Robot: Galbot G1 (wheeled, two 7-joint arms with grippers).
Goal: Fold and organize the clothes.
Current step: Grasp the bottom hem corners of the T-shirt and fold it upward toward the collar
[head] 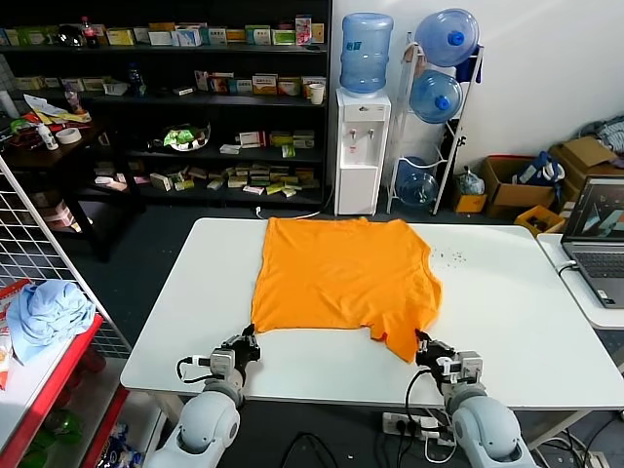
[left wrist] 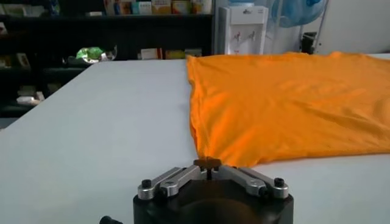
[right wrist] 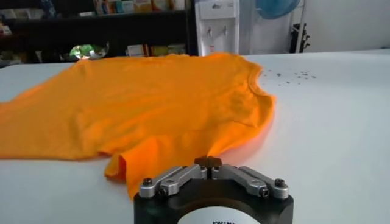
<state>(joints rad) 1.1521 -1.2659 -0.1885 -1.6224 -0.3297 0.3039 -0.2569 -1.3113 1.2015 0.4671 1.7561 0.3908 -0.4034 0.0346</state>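
The orange T-shirt (head: 341, 273) lies spread flat on the white table (head: 507, 322), with its near edge towards me. My left gripper (head: 250, 339) is at the shirt's near left corner, and its jaws are shut on the fabric edge (left wrist: 210, 157). My right gripper (head: 423, 342) is at the near right corner. Its jaws are shut on the fabric (right wrist: 213, 152), which bunches a little there. The shirt also shows in the left wrist view (left wrist: 286, 103) and the right wrist view (right wrist: 152, 103). No lettering shows.
A laptop (head: 597, 234) sits on a side table at the right. A light blue cloth bundle (head: 47, 310) lies on a red rack at the left. Shelves (head: 195, 107) and a water dispenser (head: 363, 136) stand behind the table. Small dark specks (head: 450, 257) dot the table.
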